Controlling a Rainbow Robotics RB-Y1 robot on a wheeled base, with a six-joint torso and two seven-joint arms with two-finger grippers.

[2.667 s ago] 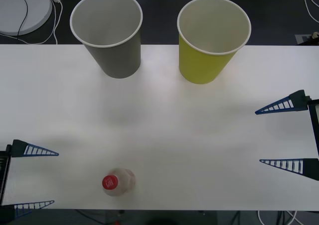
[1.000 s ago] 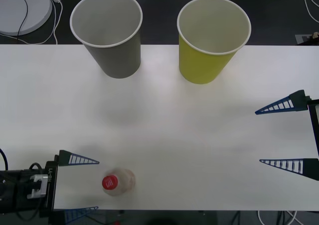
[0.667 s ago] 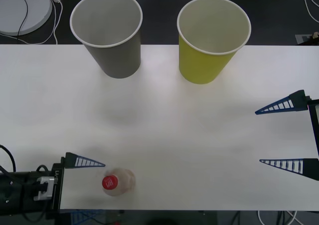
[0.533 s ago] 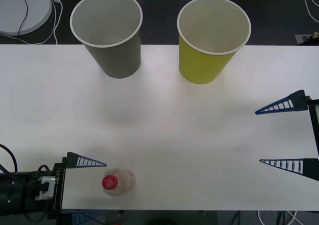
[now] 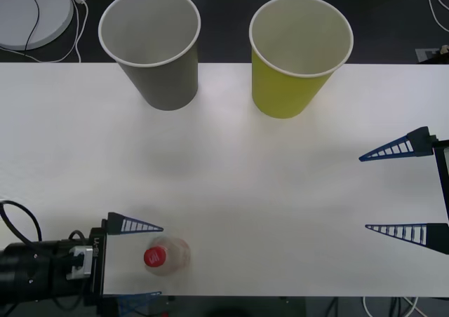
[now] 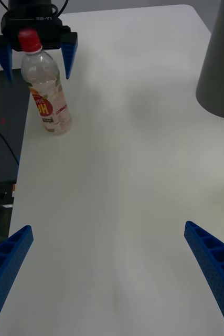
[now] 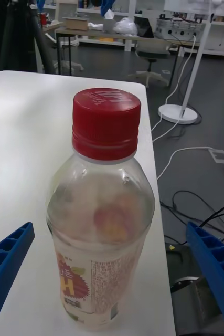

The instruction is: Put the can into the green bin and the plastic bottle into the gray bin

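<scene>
The plastic bottle (image 5: 167, 256) stands upright near the tabletop's (image 5: 231, 184) front edge, toward the left corner, red cap facing up. The left gripper (image 5: 145, 264) sits wide open at that front edge, one blue finger just beside the bottle on its far side, the other poking out below at the edge itself. At the back edge, the gray bin (image 5: 156, 45) stands left of the green bin (image 5: 297, 54), well apart. Over by the right edge, the right gripper (image 5: 390, 191) hangs open.
</scene>
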